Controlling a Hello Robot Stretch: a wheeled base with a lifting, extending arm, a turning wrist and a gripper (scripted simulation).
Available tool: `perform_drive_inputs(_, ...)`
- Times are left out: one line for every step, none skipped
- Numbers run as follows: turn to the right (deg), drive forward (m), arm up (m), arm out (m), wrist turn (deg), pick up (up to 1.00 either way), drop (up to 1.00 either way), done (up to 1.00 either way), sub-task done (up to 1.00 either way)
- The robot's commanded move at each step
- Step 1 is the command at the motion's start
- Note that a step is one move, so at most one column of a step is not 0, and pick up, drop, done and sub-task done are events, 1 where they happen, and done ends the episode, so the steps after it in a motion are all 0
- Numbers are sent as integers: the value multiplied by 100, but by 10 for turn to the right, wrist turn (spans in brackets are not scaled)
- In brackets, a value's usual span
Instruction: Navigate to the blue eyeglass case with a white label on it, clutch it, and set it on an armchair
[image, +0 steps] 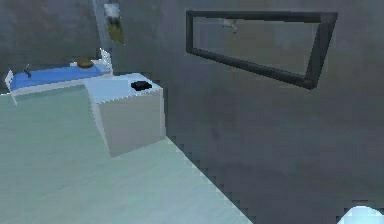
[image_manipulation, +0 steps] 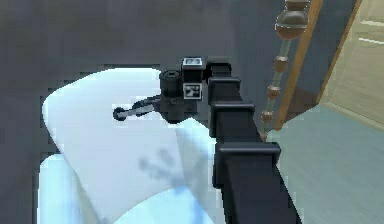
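In the arm side view my arm (image_manipulation: 240, 150) reaches up from the bottom edge over a pale white armchair (image_manipulation: 100, 130). The gripper (image_manipulation: 124, 113) points to the view's left, in front of the chair's backrest, and its dark body (image_manipulation: 172, 98) sits beside the two white marker squares (image_manipulation: 192, 72). A small dark tip shows at the fingers' end. I cannot tell whether the gripper holds anything. In the forward view a small dark blob (image: 140, 88) lies on top of a white cabinet (image: 130, 120).
A low bed with a blue cover (image: 50, 76) stands at the forward view's far left. A dark-framed mirror (image: 262, 45) hangs on the grey wall. A turned wooden post (image_manipulation: 285, 60) and a wooden door (image_manipulation: 362, 60) stand at the arm side view's right.
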Motion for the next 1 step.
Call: perform_drive_inputs(0, 0, 0, 0, 180, 0, 0, 0, 0)
